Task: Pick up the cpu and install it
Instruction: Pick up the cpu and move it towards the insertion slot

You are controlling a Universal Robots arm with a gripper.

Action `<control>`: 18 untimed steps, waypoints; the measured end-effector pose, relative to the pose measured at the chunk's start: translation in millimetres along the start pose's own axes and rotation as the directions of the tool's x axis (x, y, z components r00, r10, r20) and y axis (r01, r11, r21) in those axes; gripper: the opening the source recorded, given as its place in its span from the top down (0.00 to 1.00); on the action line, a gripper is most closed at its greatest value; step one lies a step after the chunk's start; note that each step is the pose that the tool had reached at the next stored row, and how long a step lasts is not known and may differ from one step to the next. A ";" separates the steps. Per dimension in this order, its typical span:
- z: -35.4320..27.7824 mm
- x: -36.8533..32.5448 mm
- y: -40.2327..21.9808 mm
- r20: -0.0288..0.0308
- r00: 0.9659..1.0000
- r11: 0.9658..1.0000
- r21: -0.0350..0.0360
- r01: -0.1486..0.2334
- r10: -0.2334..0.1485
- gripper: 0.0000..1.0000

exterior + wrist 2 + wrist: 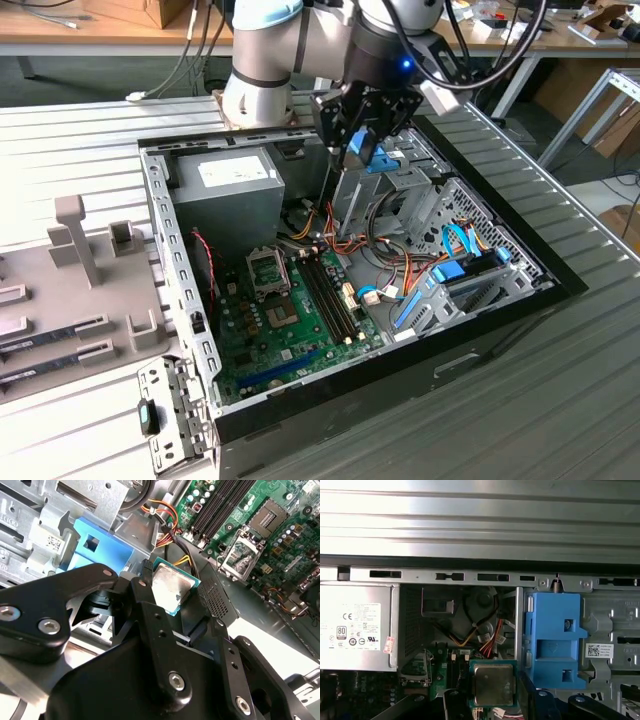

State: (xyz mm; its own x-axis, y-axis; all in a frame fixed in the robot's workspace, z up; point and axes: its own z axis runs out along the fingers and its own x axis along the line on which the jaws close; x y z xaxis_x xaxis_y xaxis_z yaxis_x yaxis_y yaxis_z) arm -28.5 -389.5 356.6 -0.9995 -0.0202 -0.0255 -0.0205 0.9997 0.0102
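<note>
Silvery-grey, green-rimmed cpu (172, 587) sits clamped in the black gripper (363, 135), which hangs over the open computer case (160, 225) in the exterior view's upper middle, above the green motherboard (255, 350).

- The exterior view stands off the arm (265, 70), high and to one side, looking down on the whole open computer case (520, 290) and the ribbed table (560, 400) around it.
- The first wrist view sits close above the case (470, 575), facing down past its rim onto the power supply (357, 625).
- The second wrist view, even nearer, looks at a tilt along the gripper (175, 594) toward the motherboard (280, 540).
- Both wrist views share the cpu (493, 684) (172, 586) and the blue bracket (552, 635) (97, 550).
</note>
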 end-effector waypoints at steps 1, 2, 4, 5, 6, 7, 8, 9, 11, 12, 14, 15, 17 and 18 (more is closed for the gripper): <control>0.2 -0.3 -0.1 0.000 1.000 1.000 0.000 0.000 0.000 0.53; 0.3 -0.6 -0.1 0.000 1.000 1.000 0.000 0.000 0.000 0.53; 0.7 -1.4 -0.2 0.000 1.000 1.000 0.000 0.000 0.000 0.53; 0.9 -1.7 -0.2 0.000 1.000 1.000 0.000 0.000 0.000 0.53; 1.1 -2.2 -0.3 0.000 1.000 1.000 0.000 0.000 0.000 0.53; 1.3 -2.5 -0.3 0.000 1.000 1.000 0.000 0.000 0.000 0.53; 1.5 -3.0 -0.4 0.000 1.000 1.000 0.000 0.000 0.000 0.53; 1.7 -3.4 -0.5 0.000 1.000 1.000 0.000 0.000 0.000 0.53; 2.1 -4.5 -0.6 0.000 1.000 1.000 0.000 0.000 0.000 0.53; 2.4 -5.1 -0.6 0.000 1.000 1.000 0.000 0.000 0.000 0.53; 3.0 -6.6 -0.7 0.000 1.000 1.000 0.000 0.000 0.000 0.53; 3.3 -7.2 -0.8 0.000 1.000 1.000 0.000 0.000 0.000 0.53; 3.8 -8.0 -0.8 0.000 1.000 1.000 0.000 0.000 0.000 0.53; 3.9 -8.3 -0.9 0.000 1.000 1.000 0.000 0.000 0.000 0.53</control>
State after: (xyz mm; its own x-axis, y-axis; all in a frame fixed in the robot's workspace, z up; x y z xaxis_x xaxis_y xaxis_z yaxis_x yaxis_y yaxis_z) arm -20.1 -390.1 352.9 -0.9995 -0.0202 -0.0256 -0.0205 0.9997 0.0102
